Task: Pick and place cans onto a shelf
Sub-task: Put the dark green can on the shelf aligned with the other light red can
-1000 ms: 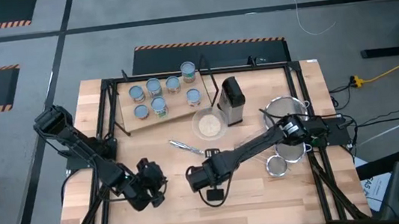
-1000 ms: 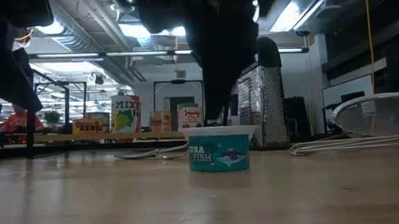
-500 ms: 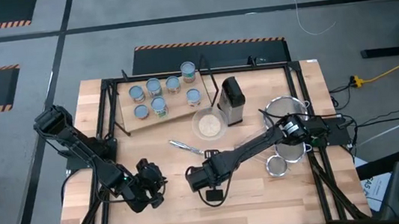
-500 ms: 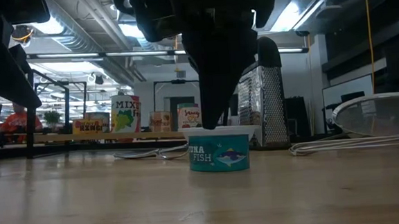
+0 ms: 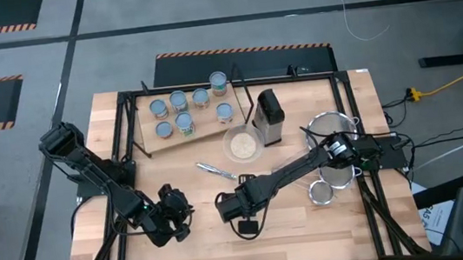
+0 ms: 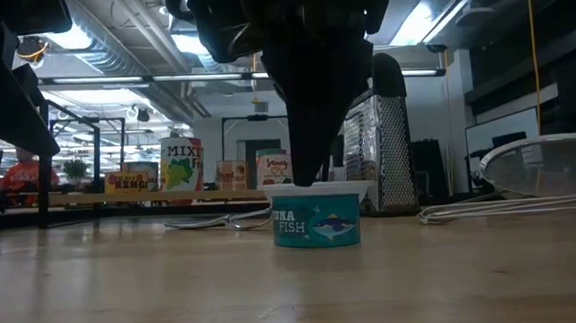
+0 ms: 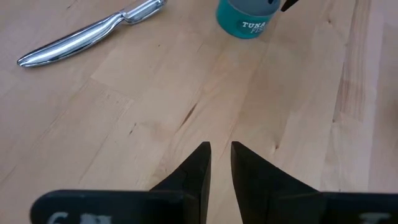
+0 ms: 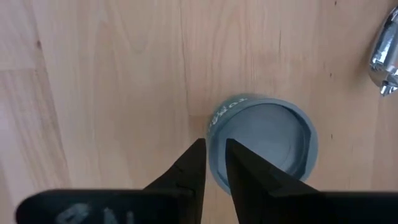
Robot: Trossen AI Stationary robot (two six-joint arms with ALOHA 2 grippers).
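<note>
A teal tuna can (image 6: pixel 315 220) with a pale blue-grey top (image 8: pixel 264 146) stands upright on the wooden table, near the middle front. My right gripper (image 8: pixel 213 142) is slightly open and comes down on it from above (image 6: pixel 319 175), its tips at the can's rim. In the high view the gripper (image 5: pixel 230 205) hides the can. My left gripper (image 7: pixel 219 146) is slightly open and empty over bare table, left of the can (image 7: pixel 245 18), and also shows in the high view (image 5: pixel 173 222). Several cans (image 5: pixel 181 109) stand on the shelf (image 5: pixel 206 133) at the far left. My right gripper has its slightly parted fingertips at the edge of the tuna can's top rim (image 8: pixel 214 121), pointing down from above. I cannot tell whether they touch it. The can stands upright on the table.
A metal utensil (image 5: pixel 214 169) lies behind the can. A whitish bowl (image 5: pixel 242 144) and a dark grater (image 5: pixel 269 115) stand mid-table. Three metal strainers (image 5: pixel 332 127) (image 5: pixel 320 192) are at the right. A black frame (image 5: pixel 125 116) surrounds the work area.
My right gripper has come down a little toward the top of the tuna can. The can has stayed where it was.
</note>
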